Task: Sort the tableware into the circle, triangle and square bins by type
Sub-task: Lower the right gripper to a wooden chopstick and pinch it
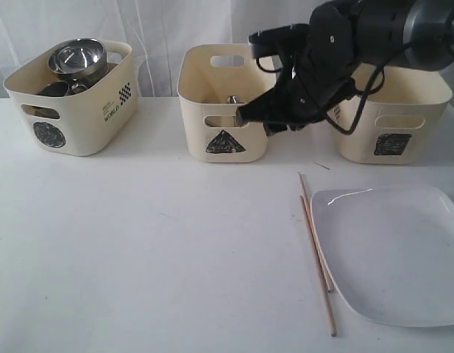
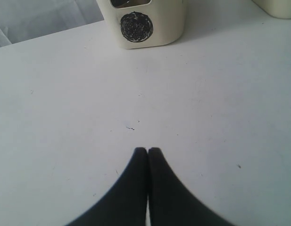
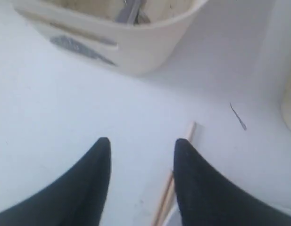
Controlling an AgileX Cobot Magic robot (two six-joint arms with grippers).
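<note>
My right gripper (image 1: 257,121) hangs open and empty in front of the triangle bin (image 1: 225,103); in its wrist view the right gripper (image 3: 141,141) is above the table with the bin (image 3: 136,42) just ahead. Steel cutlery (image 3: 131,12) lies inside that bin. Two wooden chopsticks (image 1: 315,250) lie on the table beside the large white square plate (image 1: 396,250); their far tip (image 3: 185,141) shows beside one finger. The circle bin (image 1: 72,95) holds a steel bowl (image 1: 78,59) and mugs. The square bin (image 1: 392,118) stands at the right. My left gripper (image 2: 147,149) is shut and empty, facing the circle bin (image 2: 145,23).
The right arm's dark body (image 1: 359,44) hangs over the gap between the triangle and square bins. A white curtain backs the table. The white tabletop (image 1: 153,243) stretches from the bins to the front edge.
</note>
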